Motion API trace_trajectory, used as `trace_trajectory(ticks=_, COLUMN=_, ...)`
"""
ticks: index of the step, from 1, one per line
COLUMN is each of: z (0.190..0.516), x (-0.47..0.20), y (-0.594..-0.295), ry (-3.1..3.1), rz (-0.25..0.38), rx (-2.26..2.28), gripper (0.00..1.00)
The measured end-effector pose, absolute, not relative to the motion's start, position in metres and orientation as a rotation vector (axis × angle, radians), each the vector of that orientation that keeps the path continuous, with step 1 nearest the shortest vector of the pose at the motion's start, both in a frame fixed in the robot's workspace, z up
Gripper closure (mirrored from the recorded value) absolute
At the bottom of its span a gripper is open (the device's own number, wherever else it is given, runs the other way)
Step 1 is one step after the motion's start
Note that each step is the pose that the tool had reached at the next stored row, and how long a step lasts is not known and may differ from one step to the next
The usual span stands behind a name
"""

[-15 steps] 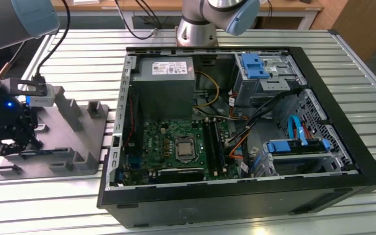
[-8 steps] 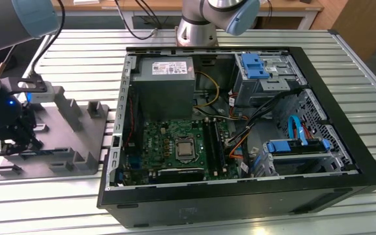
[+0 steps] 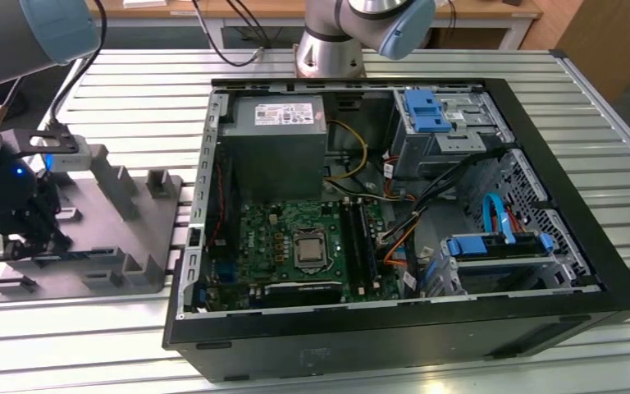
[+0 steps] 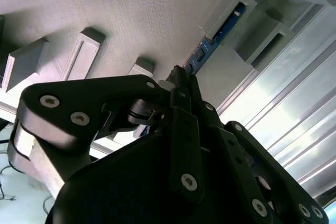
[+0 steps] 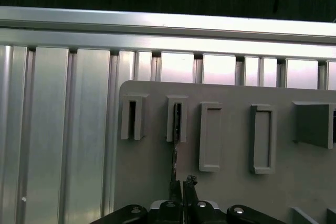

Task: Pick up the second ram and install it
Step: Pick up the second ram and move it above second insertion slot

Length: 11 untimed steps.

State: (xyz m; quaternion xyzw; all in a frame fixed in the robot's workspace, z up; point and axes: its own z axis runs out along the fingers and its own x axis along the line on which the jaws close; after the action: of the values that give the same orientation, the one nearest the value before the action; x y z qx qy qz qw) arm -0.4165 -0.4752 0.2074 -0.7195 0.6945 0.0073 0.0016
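The jaws are pinched together on the second ram (image 4: 202,53), which stands on edge in a slotted post of the grey block (image 3: 145,234). The block lies on the slatted metal surface (image 3: 129,82), beside the open computer case (image 3: 403,328), towards the exterior view's left.

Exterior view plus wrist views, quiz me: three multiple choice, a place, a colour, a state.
1. The gripper is: A over the grey block; B inside the computer case; C above the power supply.
2. The motherboard is: A red; B green; C white.
3. The second ram is: A flat on the table; B plugged into the motherboard; C on edge in the grey block's slots.
Answers: A, it hangs above the block; B, the board is green; C, the second wrist view shows it slotted.
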Motion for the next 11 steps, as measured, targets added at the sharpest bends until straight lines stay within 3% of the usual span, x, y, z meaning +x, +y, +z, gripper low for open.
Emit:
trace_trajectory(ticks=5, z=0.2073, x=-0.4165, y=-0.4752, ry=2.179, rz=0.023, rx=-2.259, gripper=0.7)
trace_trajectory(ticks=11, z=0.204, x=-0.4176, y=-0.485, ry=2.179, rz=0.023, rx=-2.259, gripper=0.7)
